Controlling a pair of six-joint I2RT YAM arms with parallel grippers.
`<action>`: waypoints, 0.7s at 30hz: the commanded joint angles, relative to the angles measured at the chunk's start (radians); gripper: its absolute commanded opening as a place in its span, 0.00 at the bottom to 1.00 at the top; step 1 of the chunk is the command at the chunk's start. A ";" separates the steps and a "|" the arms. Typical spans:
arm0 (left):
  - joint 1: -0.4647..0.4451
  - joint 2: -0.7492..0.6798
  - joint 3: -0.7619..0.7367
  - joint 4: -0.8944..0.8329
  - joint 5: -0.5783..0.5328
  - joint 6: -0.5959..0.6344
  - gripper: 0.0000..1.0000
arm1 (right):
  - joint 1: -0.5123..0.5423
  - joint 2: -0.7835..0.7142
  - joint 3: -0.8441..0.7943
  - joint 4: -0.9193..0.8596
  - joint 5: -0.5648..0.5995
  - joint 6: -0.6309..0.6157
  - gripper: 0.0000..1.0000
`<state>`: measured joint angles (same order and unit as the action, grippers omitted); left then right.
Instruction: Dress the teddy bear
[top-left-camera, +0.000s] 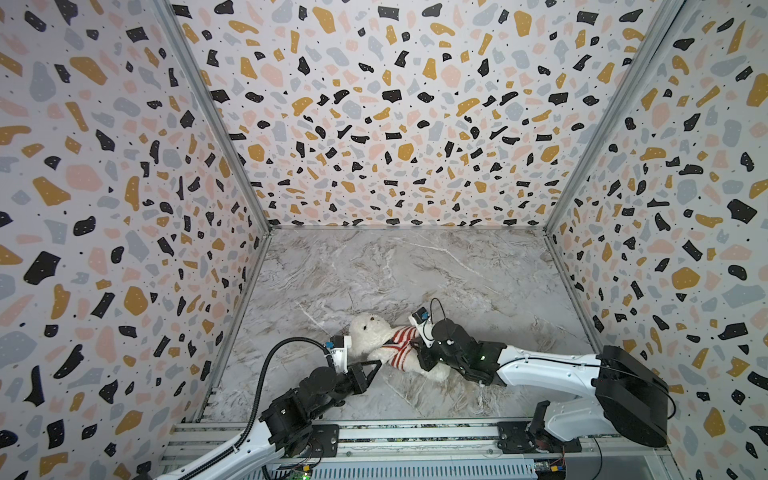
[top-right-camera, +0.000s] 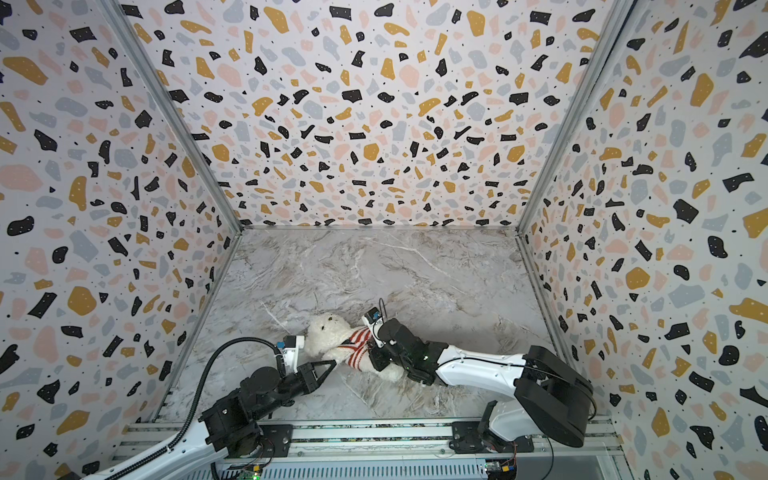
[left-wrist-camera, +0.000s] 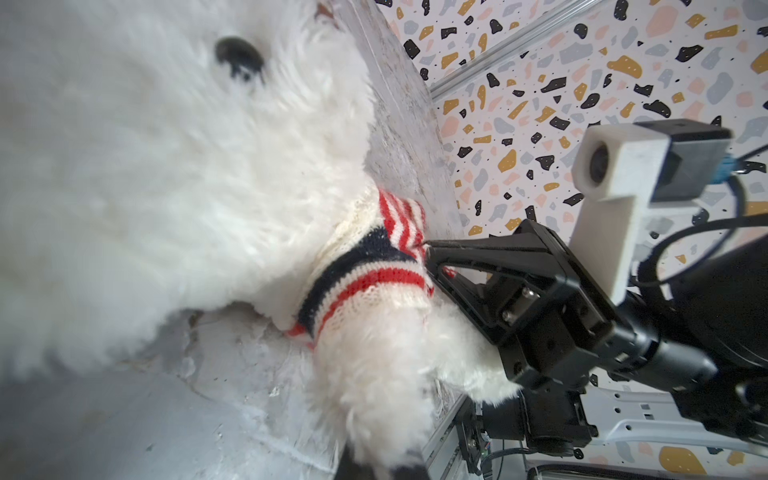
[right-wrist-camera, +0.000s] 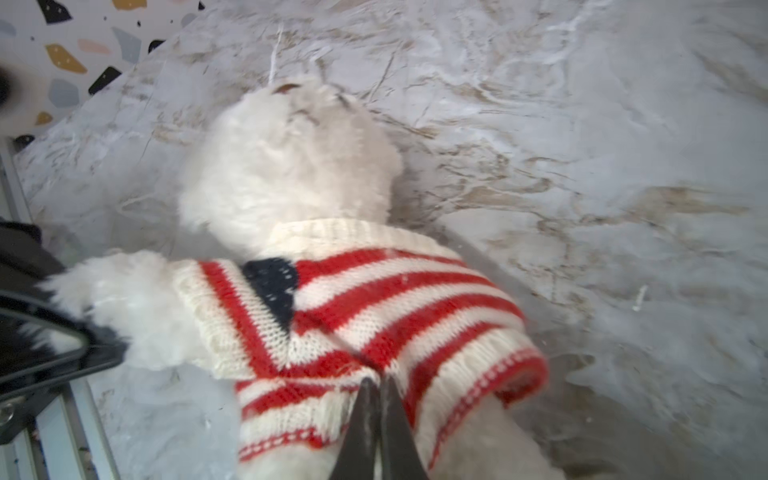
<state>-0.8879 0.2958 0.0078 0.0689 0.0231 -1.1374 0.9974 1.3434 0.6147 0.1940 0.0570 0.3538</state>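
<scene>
The lower body and legs of the teddy bear (top-left-camera: 368, 330) are mostly covered by the wrist of the right arm (top-left-camera: 540, 365) in both top views, and only one of its arms shows there. The right wrist view is soft with blur. In the left wrist view the bear's face is so near that only one dark eye is clear, and the tips of the left end effector (left-wrist-camera: 376, 468) are hidden in the fluff of the bear's arm. The left arm (top-left-camera: 307, 390) reaches low from the front left, pointing to the right and a little back, and its end effector is clenched on the fluffy end of the bear's arm. The right arm stretches low from the front right towards the left; the right end effector (right-wrist-camera: 376, 388) is clenched on a fold of the striped sweater (right-wrist-camera: 374, 299) near its hem. The bear lies on the marble surface (top-left-camera: 415, 270), in the front half, between the two arms, face upward, with the sweater on its torso. Its long axis runs diagonally: head to the left and back, feet to the right and front
</scene>
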 joint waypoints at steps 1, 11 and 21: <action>0.002 -0.046 -0.120 -0.044 -0.019 0.001 0.00 | -0.074 -0.041 -0.050 -0.081 0.077 0.043 0.00; 0.001 -0.052 -0.142 -0.019 -0.017 -0.006 0.00 | -0.052 -0.062 -0.044 -0.025 0.021 -0.048 0.00; 0.001 0.001 -0.128 -0.031 -0.042 0.011 0.00 | 0.066 0.000 0.053 0.010 -0.105 -0.183 0.18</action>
<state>-0.8879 0.2916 0.0078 0.0277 0.0151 -1.1408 1.0477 1.3468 0.6167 0.2325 -0.0429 0.2176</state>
